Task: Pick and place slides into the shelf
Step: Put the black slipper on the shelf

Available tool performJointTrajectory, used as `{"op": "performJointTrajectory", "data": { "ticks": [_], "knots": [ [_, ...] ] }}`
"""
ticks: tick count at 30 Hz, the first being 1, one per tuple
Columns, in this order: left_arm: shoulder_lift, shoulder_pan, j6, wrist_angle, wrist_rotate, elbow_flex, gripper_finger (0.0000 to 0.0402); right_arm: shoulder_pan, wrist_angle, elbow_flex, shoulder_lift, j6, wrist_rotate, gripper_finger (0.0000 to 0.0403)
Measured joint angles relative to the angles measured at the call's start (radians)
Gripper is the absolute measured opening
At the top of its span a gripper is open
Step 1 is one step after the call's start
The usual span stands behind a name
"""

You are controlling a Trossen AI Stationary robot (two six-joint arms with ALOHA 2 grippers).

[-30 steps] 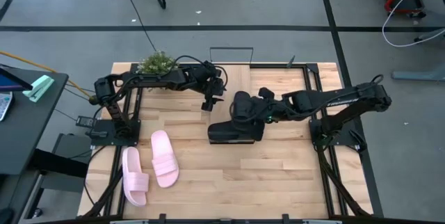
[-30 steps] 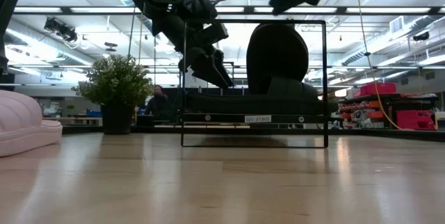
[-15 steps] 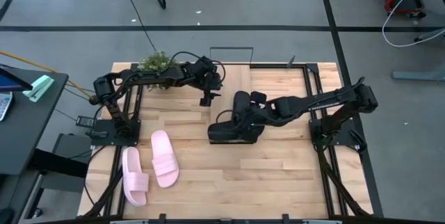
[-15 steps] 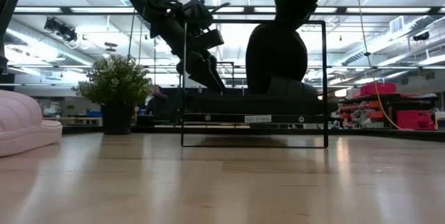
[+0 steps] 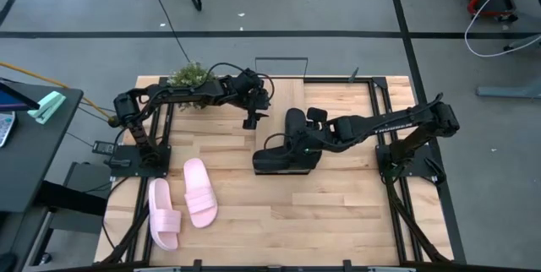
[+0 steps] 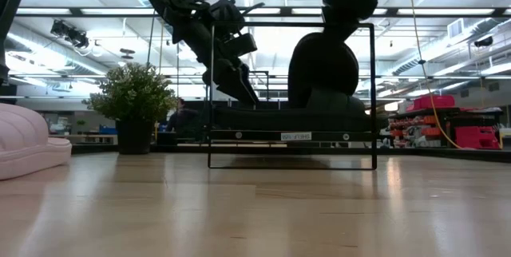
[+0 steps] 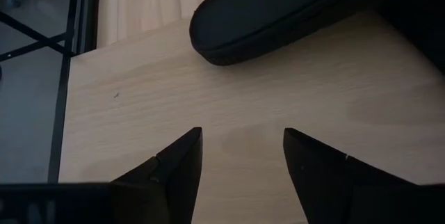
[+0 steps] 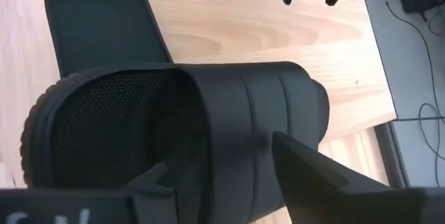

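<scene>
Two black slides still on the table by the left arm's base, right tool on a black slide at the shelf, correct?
Not quite. The two slides lying on the table by the left arm's base are pale pink, not black, as the high view shows. The rest stands: the right tool is on a black slide at the shelf.

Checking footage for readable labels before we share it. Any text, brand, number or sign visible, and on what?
Small white sticker on the front edge of the shelf, low view: printed characters, too small to read.
Pale marks on the right gripper's body, right wrist view: cut off at the picture's edge, unreadable.
Black slides, pink slides, potted plant: no text or brand visible.
</scene>
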Motion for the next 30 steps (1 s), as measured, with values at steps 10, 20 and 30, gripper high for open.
{"op": "performJointTrajectory", "data": {
  "ticks": [10,20,30],
  "knots": [
    [0.0,0.0,0.0,-0.002,0.0,0.0,0.02,-0.051,-0.017,0.0,0.004,-0.006,-0.008,0.0065],
    [0.0,0.0,-0.002,-0.024,0.0,0.0,0.0198,-0.054,-0.016,0.0,-0.002,-0.054,-0.002,0.0008],
    [-0.041,0.003,-0.035,-0.055,0.0,-0.001,0.0201,-0.027,-0.166,0.231,-0.014,-0.203,0.071,0.0007]
  ]
}}
